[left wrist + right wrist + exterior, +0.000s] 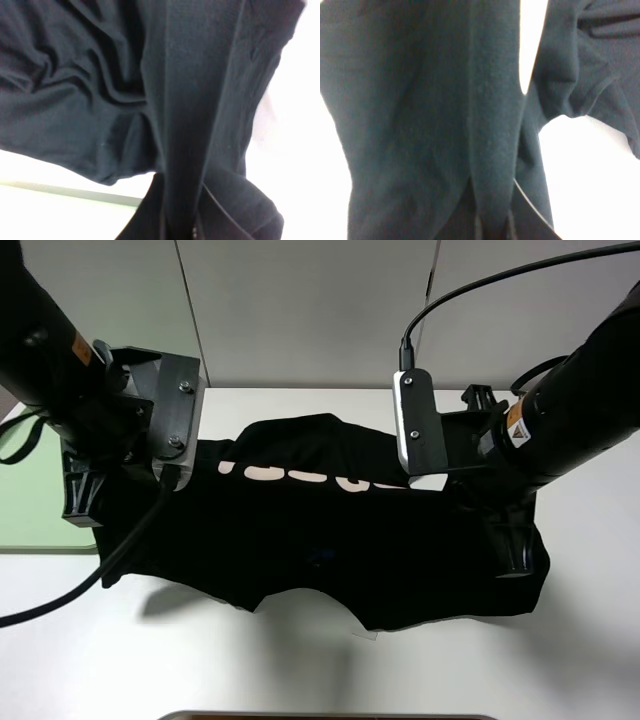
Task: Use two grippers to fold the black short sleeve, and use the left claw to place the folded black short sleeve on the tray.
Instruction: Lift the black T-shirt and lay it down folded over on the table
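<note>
The black short sleeve (330,540) is stretched between both grippers, its white lettering (310,478) along the far fold. Its near edge casts a shadow on the white table. My left gripper (85,502) is shut on the shirt's left end, and in the left wrist view the black short sleeve (150,90) runs down into the closed left gripper (179,231). My right gripper (515,558) is shut on the right end; the black short sleeve (445,110) fills the right wrist view and is pinched in the right gripper (492,226). The pale green tray (30,495) lies at the far left, partly behind the left arm.
The white table (330,670) runs in front of the shirt. A dark object (330,717) pokes in at the near edge. White wall panels (300,310) rise behind the table. A black cable (60,602) trails from the left arm across the table.
</note>
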`<action>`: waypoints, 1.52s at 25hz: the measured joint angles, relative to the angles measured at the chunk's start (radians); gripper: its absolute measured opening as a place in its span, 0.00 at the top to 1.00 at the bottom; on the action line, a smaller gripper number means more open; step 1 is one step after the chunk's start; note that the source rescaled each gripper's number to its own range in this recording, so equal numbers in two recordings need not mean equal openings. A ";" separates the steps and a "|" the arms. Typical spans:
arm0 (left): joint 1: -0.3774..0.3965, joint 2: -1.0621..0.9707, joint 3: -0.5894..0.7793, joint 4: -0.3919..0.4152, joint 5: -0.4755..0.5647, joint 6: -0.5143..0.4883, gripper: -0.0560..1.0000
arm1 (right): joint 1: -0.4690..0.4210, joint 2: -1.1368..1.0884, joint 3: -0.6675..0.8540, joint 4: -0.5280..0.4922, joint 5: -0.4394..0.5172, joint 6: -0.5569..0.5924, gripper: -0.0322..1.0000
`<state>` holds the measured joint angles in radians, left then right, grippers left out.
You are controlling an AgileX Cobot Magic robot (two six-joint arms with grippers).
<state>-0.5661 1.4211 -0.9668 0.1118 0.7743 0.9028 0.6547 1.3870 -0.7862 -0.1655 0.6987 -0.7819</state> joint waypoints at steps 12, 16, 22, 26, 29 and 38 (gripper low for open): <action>0.000 -0.187 -0.025 -0.023 0.027 0.000 0.95 | 0.000 -0.174 -0.043 0.031 0.152 0.022 0.96; 0.000 -0.197 -0.109 -0.021 0.087 0.000 0.95 | 0.000 -0.177 -0.154 0.033 0.248 0.077 0.96; 0.000 -0.198 -0.251 -0.008 0.145 0.000 0.95 | 0.000 -0.177 -0.326 0.019 0.376 0.097 0.96; 0.000 -0.198 -0.345 -0.007 0.174 0.000 0.95 | 0.000 -0.178 -0.438 0.005 0.452 0.097 0.96; 0.000 -0.199 -0.408 -0.007 0.186 0.000 0.95 | 0.000 -0.178 -0.516 -0.016 0.491 0.097 0.96; 0.000 -0.200 -0.546 0.015 0.197 0.000 0.95 | 0.000 -0.179 -0.703 -0.068 0.504 0.116 0.96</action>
<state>-0.5661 1.2213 -1.5132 0.1272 0.9710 0.9028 0.6547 1.2075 -1.4897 -0.2337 1.2028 -0.6658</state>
